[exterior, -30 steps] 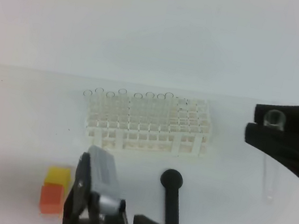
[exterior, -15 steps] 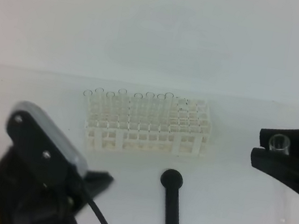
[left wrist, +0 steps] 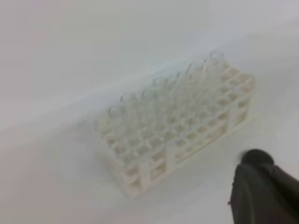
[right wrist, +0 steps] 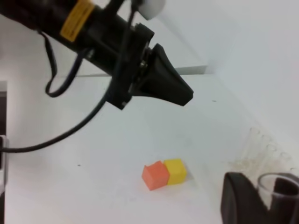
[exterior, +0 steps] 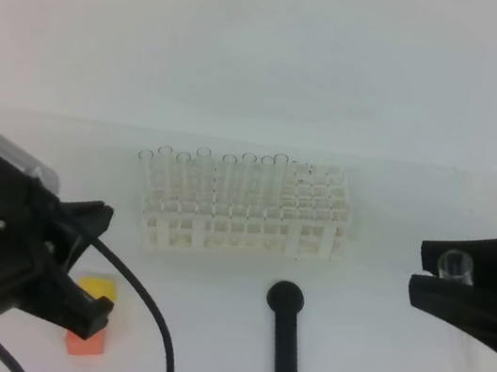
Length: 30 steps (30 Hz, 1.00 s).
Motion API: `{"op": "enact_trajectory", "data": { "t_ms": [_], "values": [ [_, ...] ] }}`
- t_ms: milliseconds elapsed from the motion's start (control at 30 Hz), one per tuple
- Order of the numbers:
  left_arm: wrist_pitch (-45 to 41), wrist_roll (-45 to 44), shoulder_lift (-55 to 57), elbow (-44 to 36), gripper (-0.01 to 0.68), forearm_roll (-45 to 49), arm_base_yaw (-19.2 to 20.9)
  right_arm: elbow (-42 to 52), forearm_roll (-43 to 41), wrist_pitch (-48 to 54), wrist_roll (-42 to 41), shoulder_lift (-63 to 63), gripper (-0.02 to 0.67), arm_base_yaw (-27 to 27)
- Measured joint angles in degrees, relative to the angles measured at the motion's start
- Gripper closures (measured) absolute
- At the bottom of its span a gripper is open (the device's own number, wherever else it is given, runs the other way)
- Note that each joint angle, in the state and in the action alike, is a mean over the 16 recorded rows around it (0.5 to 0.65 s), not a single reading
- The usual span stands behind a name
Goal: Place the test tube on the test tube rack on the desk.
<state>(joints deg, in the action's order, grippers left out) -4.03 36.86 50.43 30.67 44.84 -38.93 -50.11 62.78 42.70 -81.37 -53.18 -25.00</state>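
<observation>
Two robot arms work over a pale white surface (exterior: 61, 164) where a white lattice test tube rack (exterior: 246, 212) stands near the middle, several clear tubes upright in its left and rear holes. At the right edge of the high view, the right claw (exterior: 427, 270) grips the test tube (exterior: 457, 307) just below its round open rim, its black jaws closed narrowly on the glass. The tube hangs roughly upright, its rounded lower end down near the surface, well to the right of the rack and apart from it. The right wrist view shows the same rim (right wrist: 276, 183) held between the dark fingers (right wrist: 238, 200) at the frame's lower right.

On the left, the left claw (exterior: 95, 261) hovers above the surface with its jaws drawn fully together and nothing between them, a black cable looping beneath the arm. Partly hidden under its tip sit a yellow cube (exterior: 99, 289) and an orange cube (exterior: 86, 343), touching each other; the right wrist view shows them side by side. A black round-headed stick tool (exterior: 285, 340) lies flat in front of the rack, its head pointing toward it. The left wrist view looks down on the rack (left wrist: 182, 126) at an angle, blurred, with a dark shape at the lower right corner.
</observation>
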Motion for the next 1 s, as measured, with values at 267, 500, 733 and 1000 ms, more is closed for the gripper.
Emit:
{"op": "enact_trajectory", "data": {
  "t_ms": [267, 500, 733, 1000],
  "values": [
    [-0.06, 1.34, 0.0, -0.99, 0.673, -0.16, 2.86, 0.0, -0.05, 1.87, 0.42, 0.05, 0.526, 0.0],
    [-0.38, 1.94, 0.02, -1.13, 0.673, -0.18, 2.93, 0.0, -0.11, 2.42, 0.48, 0.08, 0.526, 0.0],
    [-0.55, 2.03, 0.0, -1.13, 0.673, 0.03, 2.93, 0.0, -0.16, 2.1, -0.05, 0.08, 0.526, 0.0],
    [-1.5, 2.18, -3.75, -1.96, 0.673, 0.58, 3.08, 0.0, -0.24, 1.65, -0.69, 0.08, 0.526, 0.0]
  ]
}}
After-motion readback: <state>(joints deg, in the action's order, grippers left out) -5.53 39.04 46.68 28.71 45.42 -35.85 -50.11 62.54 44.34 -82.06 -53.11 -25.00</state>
